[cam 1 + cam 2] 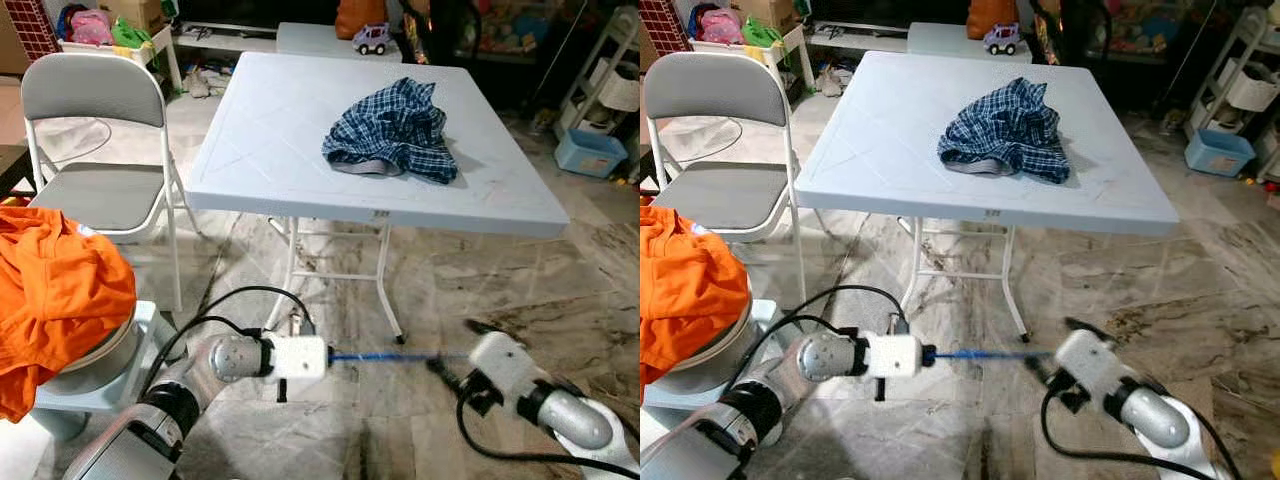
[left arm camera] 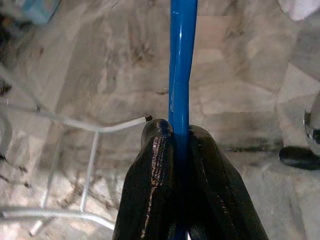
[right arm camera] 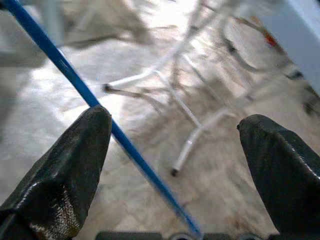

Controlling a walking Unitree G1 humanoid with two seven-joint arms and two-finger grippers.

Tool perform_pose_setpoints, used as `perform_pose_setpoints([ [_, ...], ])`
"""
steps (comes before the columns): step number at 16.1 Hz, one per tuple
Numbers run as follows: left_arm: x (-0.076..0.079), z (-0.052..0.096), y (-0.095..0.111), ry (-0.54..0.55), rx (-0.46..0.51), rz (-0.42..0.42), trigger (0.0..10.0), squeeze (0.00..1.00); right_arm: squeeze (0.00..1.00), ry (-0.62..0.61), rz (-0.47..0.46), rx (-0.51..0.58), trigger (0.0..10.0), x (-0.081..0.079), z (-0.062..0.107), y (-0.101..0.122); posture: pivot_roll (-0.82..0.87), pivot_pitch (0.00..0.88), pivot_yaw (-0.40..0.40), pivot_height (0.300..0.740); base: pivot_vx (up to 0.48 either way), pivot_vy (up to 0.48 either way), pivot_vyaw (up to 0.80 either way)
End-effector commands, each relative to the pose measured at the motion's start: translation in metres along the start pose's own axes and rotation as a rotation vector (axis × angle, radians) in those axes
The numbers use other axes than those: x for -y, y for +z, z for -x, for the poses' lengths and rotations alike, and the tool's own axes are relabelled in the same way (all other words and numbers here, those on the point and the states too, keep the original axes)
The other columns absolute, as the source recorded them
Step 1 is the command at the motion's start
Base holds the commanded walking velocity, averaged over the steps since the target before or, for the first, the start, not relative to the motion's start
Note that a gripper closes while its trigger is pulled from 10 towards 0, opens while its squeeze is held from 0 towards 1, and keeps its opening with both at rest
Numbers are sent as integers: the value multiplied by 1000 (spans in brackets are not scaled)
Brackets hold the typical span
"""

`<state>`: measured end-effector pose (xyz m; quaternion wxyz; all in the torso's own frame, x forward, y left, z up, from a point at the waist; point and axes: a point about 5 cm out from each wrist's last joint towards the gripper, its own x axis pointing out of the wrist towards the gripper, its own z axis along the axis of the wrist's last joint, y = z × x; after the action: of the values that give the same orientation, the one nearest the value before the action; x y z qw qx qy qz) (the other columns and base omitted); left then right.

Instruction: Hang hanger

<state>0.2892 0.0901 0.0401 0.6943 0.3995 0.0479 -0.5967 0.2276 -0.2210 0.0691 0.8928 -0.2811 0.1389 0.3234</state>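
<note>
Marble-pattern floor (image 1: pixel 560 290), no readable text or brand anywhere. White folding table (image 1: pixel 290 150) dead ahead, crumpled blue plaid shirt (image 1: pixel 392 132) on its top, toy car (image 1: pixel 371 38) on a second surface behind it. Grey folding chair (image 1: pixel 95 120) to the table's left. Orange garment (image 1: pixel 55 290) heaped over a basket (image 1: pixel 100 360) at near left. Blue bin (image 1: pixel 588 152) and a white shelf (image 1: pixel 610 70) at far right. Both arms are held low in front of the table, forearms angled inward so the wrists face each other. Hanger (image 1: pixel 385 356) is a thin blue rod between them, above the floor, long axis running left-right across the robot, roughly level. Left gripper (image 2: pixel 176 131) is clamped tight on the rod: both fingers (image 2: pixel 152 170) pressed against it with no gap, rod running straight out past the tips. Right gripper (image 3: pixel 175 122) is spread wide; the rod crosses the gap on a diagonal, passing just beside one finger (image 3: pixel 75 160), well apart from the other, contact can't be confirmed. Hook end of the hanger can't be made out.
</note>
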Motion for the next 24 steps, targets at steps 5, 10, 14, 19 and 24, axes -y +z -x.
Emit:
perform_pose_setpoints([
  [5, -10, 3, 3, 16, 2, -80, 10000, 0, 0, 309, 125, -37, 10000, -6, -4, 16, 83, 53, -82, 740, 0, 0, 0],
  [10, -6, -1, 5, 6, 24, -87, 10000, 0, 0, 341, 170, -44, 0, -11, -26, 22, 84, 54, -81, 740, 0, 0, 0],
  [14, -5, -3, 6, 7, 24, -94, 10000, 0, 0, 320, 203, -178, 0, -17, -37, 3, 83, 56, -73, 740, 0, 0, 0],
  [19, -2, -4, 5, -9, 19, -102, 10000, 0, 0, 258, 234, -251, 0, -12, -39, -8, 75, 55, -68, 740, 0, 0, 0],
  [24, 1, -7, 5, -16, 13, -111, 10000, 0, 0, 199, 275, -247, 0, -6, -45, -6, 74, 54, -69, 740, 0, 0, 0],
])
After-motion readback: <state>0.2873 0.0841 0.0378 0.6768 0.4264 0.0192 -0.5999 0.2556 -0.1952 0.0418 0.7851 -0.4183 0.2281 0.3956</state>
